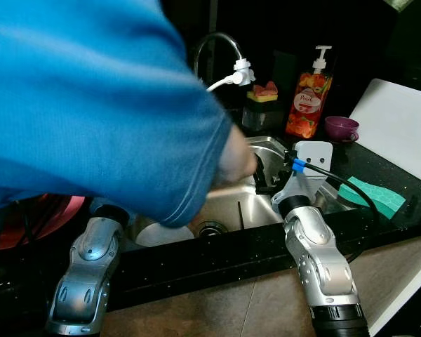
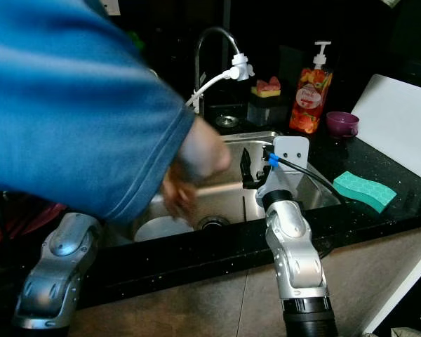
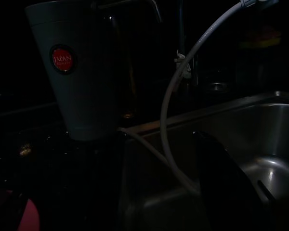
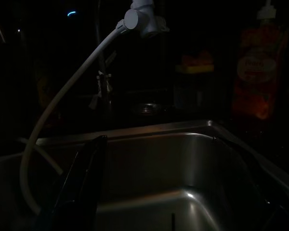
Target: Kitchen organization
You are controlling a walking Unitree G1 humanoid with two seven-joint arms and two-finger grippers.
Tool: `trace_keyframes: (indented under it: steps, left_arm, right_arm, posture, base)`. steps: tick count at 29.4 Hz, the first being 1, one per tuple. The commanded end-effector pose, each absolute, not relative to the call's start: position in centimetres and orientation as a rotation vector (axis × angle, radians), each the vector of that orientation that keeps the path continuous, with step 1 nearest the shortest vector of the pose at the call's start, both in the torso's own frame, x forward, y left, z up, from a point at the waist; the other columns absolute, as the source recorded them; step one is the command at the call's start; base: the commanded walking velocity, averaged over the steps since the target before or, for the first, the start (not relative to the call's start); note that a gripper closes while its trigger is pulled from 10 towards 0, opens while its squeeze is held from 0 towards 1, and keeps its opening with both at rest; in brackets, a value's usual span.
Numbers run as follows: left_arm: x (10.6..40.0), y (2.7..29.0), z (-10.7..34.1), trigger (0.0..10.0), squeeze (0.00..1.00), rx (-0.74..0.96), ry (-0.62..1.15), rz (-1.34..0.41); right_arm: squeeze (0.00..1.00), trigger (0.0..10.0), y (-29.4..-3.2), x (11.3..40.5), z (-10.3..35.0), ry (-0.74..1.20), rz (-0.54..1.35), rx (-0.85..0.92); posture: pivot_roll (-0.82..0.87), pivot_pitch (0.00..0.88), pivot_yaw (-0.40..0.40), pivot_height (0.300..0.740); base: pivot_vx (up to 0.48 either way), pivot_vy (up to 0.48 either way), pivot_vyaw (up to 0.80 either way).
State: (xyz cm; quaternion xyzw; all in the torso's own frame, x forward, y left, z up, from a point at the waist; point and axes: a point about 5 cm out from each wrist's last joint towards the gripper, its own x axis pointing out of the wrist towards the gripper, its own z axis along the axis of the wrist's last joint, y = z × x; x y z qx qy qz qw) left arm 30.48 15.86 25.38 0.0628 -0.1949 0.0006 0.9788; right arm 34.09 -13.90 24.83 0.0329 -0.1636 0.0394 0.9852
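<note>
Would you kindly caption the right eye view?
Person in blue sleeve reaches into steel sink beside the right gripper.

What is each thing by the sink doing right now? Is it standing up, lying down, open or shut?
Soap bottle: upright on the counter behind the sink.
Purple cup: upright, open side up.
Green sponge: lying flat on the counter.
White cutting board: propped up at the counter's right end.
White cup: standing beside the sink.
Faucet: no water visible.
White plate: in the sink.
</note>
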Motion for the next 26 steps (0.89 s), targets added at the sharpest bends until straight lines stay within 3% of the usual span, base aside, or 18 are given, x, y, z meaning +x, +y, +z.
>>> trace_keyframes:
  steps: [1,16,26]
  left_arm:
    - [30.4,15.9,25.3,10.0,0.0,0.123,-0.387,0.001]
    - [30.5,16.5,26.2,10.0,0.0,0.121,-0.413,0.016]
    - [31.0,17.4,29.4,10.0,0.0,0.119,-0.501,0.02]
  right_arm:
    - [0.0,10.0,-13.9,33.9,24.9,-0.33,0.079,0.072]
    - [0.0,10.0,-14.0,33.9,25.5,-0.348,0.081,0.069]
    - [0.0,10.0,-13.5,33.0,30.4,-0.516,0.116,0.059]
  posture:
    - [0.07,0.061,-0.05,0.74]
    - [0.07,0.059,-0.053,0.74]
    - [0.08,0.047,-0.051,0.74]
  base:
    - [0.0,0.0,0.0]
    - [0.0,0.0,0.0]
    - [0.0,0.0,0.0]
